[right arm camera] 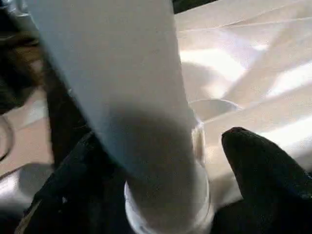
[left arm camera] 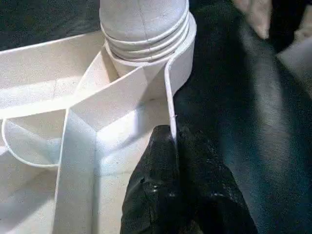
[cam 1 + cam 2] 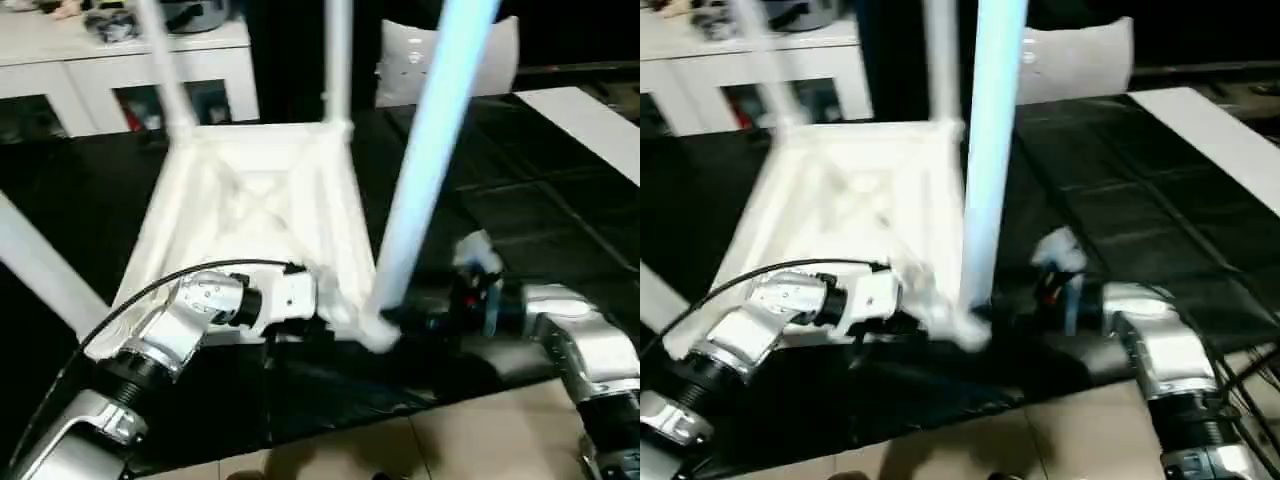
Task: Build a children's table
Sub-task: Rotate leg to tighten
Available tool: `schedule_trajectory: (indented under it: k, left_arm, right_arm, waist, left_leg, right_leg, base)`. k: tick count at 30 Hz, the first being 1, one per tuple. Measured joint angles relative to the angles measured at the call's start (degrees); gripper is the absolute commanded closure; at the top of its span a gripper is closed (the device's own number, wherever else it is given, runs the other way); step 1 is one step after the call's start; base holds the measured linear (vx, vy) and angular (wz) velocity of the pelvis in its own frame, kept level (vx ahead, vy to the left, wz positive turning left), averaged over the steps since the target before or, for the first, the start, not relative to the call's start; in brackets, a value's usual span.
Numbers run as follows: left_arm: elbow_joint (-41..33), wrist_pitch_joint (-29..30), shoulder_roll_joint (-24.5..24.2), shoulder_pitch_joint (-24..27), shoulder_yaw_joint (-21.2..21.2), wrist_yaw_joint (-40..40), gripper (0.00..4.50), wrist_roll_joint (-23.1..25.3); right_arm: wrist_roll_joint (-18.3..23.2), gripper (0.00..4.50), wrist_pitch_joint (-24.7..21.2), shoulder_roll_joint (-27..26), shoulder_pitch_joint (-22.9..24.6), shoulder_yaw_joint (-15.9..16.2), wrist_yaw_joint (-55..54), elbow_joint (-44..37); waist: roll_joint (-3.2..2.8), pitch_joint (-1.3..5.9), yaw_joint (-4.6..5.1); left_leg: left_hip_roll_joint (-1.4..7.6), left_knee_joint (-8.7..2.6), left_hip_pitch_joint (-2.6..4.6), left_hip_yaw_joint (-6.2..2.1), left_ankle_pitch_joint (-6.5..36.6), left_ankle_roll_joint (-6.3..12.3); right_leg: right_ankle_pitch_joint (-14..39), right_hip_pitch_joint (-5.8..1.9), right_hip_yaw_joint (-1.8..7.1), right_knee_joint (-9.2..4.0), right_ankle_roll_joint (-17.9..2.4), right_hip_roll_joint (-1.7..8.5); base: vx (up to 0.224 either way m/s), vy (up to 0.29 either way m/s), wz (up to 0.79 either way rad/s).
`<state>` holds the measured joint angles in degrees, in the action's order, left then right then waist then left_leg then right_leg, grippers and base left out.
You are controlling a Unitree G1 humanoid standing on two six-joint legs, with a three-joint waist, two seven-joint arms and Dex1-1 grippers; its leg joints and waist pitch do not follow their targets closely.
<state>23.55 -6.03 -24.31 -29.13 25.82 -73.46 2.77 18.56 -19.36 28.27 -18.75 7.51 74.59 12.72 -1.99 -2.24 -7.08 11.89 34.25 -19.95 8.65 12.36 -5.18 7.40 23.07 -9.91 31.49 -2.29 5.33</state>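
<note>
Left end effector (image 2: 173,146) pinched shut on near rim of upturned children's table (image 3: 260,200), lying on black-covered table top (image 3: 560,220). Right end effector (image 1: 161,185) spread wide around near-corner leg (image 3: 430,160) base.

Smooth white plastic table (image 3: 262,205), silver metal forearms (image 3: 585,340)

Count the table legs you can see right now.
4: near-right leg beside the right hand, far-right leg, far-left leg, near-left leg leaning out left.
</note>
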Motion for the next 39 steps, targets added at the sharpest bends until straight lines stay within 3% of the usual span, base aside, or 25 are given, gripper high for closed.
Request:
schedule_trajectory:
  k: [5, 13, 19, 22, 25, 27, 29, 31, 32, 33, 34, 35, 36, 37, 38, 39]
  left_arm:
    - [0.0, -1.5, -0.5, 0.0, 0.6, -2.5, 4.5, -0.4]
    - [0.0, -1.7, -0.7, 0.0, 1.0, -3.1, 4.5, -0.7]
    - [0.0, -1.2, -0.6, 0.1, 0.9, -3.6, 4.5, -1.4]
    - [-1.2, 2.3, -0.3, 0.8, -0.4, -2.8, 4.5, -2.1]
    - [-2.1, 7.8, -0.1, 1.6, -2.7, 0.7, 4.5, -1.8]
    - [-2.6, 12.7, 0.8, 2.0, -4.8, 5.5, 4.5, -0.9]
    - [-3.2, 16.8, 3.0, 2.4, -6.1, 10.8, 4.5, -0.2]
    - [-3.8, 19.5, 5.0, 2.8, -6.7, 14.4, 4.5, -0.1]
    - [-4.1, 21.1, 6.3, 2.8, -6.9, 16.7, 4.5, 0.0]
    - [-4.2, 22.4, 7.4, 2.9, -7.3, 18.9, 4.5, 0.7]
    - [-4.4, 23.5, 8.2, 2.8, -7.7, 20.6, 4.5, 1.5]
    - [-4.6, 24.9, 9.7, 2.9, -8.1, 23.3, 4.5, 2.4]
    - [-5.0, 25.4, 10.2, 2.9, -8.6, 24.8, 4.5, 2.8]
    - [-5.3, 25.8, 10.6, 2.7, -9.0, 25.8, 4.5, 3.1]
    - [-5.4, 26.5, 11.6, 2.4, -9.0, 26.7, 4.5, 3.6]
    - [-5.5, 26.7, 12.1, 2.3, -8.9, 27.1, 4.5, 3.7]
  right_arm:
    - [0.9, 1.49, -0.6, 0.2, 0.0, 2.1, 3.7, -0.1]
    - [1.2, 2.19, -1.6, 1.0, 0.1, 2.9, 5.4, -0.8]
    - [1.2, 2.28, -2.5, 1.1, 0.5, 3.0, 5.1, -2.0]
    - [1.5, 2.29, -3.8, -0.4, 1.2, 2.3, 2.5, -3.2]
    - [0.8, 2.29, -4.6, -4.3, 1.2, 0.6, -5.2, -3.3]
    - [-1.2, 2.31, -5.0, -9.4, 0.7, -1.5, -14.5, -2.7]
    - [-3.4, 2.35, -5.0, -13.2, -0.3, -2.7, -23.1, -1.4]
    - [-4.7, 2.36, -5.7, -15.0, -1.6, -3.4, -28.5, -0.6]
    - [-5.3, 2.36, -6.4, -16.8, -2.1, -4.4, -32.5, -0.1]
    - [-5.9, 2.36, -6.9, -18.7, -2.7, -5.1, -35.9, 0.8]
    - [-6.5, 2.36, -7.3, -20.3, -3.7, -5.4, -39.2, 1.6]
    - [-7.2, 2.36, -7.4, -22.0, -4.6, -6.0, -42.8, 2.5]
    - [-7.4, 2.36, -7.1, -22.9, -5.7, -6.0, -44.7, 3.4]
    - [-7.9, 2.36, -6.1, -23.7, -6.3, -6.0, -46.2, 4.1]
    - [-8.2, 2.36, -4.8, -24.2, -6.3, -6.5, -47.4, 4.5]
    - [-8.3, 1.85, -4.4, -24.1, -6.3, -6.7, -47.8, 4.5]
  waist:
    - [0.02, 0.0, -0.18]
    - [0.13, 0.04, -0.07]
    - [0.32, 0.13, -0.09]
    - [0.31, 0.14, 0.19]
    - [0.31, 0.13, 1.25]
    - [0.32, 0.12, 3.09]
    - [0.09, 0.05, 5.66]
    - [-0.39, -0.22, 7.72]
    - [-0.24, -0.37, 8.49]
    - [0.48, -0.53, 8.79]
    - [1.47, -0.71, 9.07]
    - [1.54, -0.79, 9.14]
    - [1.47, -1.01, 8.8]
    - [0.21, -0.8, 9.01]
    - [-0.77, -0.77, 9.03]
    - [-0.81, -0.81, 8.99]
  left_leg:
    - [0.0, 0.08, 0.06, 0.06, 0.0, -0.01]
    - [0.01, 0.22, 0.12, 0.06, 0.1, -0.16]
    - [0.01, 0.22, 0.1, 0.06, 0.1, -0.14]
    - [0.01, 0.22, 0.15, 0.06, 0.0, -0.18]
    - [0.01, 0.22, 0.41, 0.09, -0.1, -0.45]
    - [0.01, 0.31, 0.55, 0.11, -0.1, -0.52]
    - [0.24, 0.58, 0.44, -0.29, -0.1, -0.53]
    - [1.46, 0.52, 0.37, -0.82, -0.1, -0.53]
    - [1.73, 0.55, 0.52, -0.79, -0.1, -0.56]
    - [1.42, 0.6, 1.11, -0.41, 0.0, -0.7]
    - [0.6, 0.75, 1.93, -0.28, 0.2, -1.02]
    - [0.04, 1.76, 2.54, -0.27, 0.8, -1.31]
    - [0.02, 2.23, 2.35, -0.36, 2.1, -0.71]
    - [0.38, 2.51, 0.57, -1.77, 2.6, 0.09]
    - [1.49, 2.52, -0.22, -3.13, 2.5, -0.1]
    - [1.73, 2.52, -0.13, -3.25, 2.0, -0.97]
  right_leg:
    - [0.0, 0.01, 0.07, 0.15, 0.0, 0.01]
    - [0.0, 0.0, 0.1, 0.32, 0.0, 0.02]
    - [0.0, 0.0, 0.1, 0.32, 0.0, 0.02]
    - [0.0, 0.0, 0.1, 0.37, 0.0, 0.02]
    - [0.0, -0.06, 0.1, 0.5, 0.0, 0.01]
    - [0.0, -0.08, -0.12, 0.47, 0.0, 0.0]
    - [0.0, -0.48, -1.37, -0.44, 0.0, 0.0]
    - [0.0, -1.36, -3.0, -1.84, 0.1, -0.02]
    - [0.3, -1.37, -2.69, -0.86, 0.2, -0.09]
    - [0.9, -1.14, -1.17, 0.9, 0.5, -0.06]
    - [0.9, -0.9, 0.08, 1.7, 0.3, -0.04]
    - [1.1, -0.46, -0.55, 1.8, -0.1, 0.0]
    - [1.1, -0.09, -1.45, 1.5, -0.2, 0.17]
    - [1.1, -0.64, -4.0, 0.48, -0.1, 0.61]
    - [1.0, -0.99, -5.78, -0.58, 0.3, 0.52]
    - [1.5, -0.81, -5.01, 0.55, 1.0, 0.15]
  base:
    - [0.0, 0.0, 0.0]
    - [0.0, 0.0, 0.0]
    - [0.0, 0.0, 0.0]
    - [0.0, 0.0, 0.0]
    - [0.0, 0.0, 0.0]
    - [0.0, 0.0, 0.0]
    - [-0.05, 0.014, -0.13]
    - [0.0, 0.0, 0.0]
    - [0.0, 0.0, 0.0]
    - [0.0, 0.0, 0.0]
    - [0.0, 0.0, 0.0]
    - [0.0, 0.0, 0.0]
    - [-0.001, -0.037, -0.26]
    - [0.075, 0.052, -0.48]
    - [0.075, 0.052, -0.48]
    - [0.087, 0.049, -0.16]
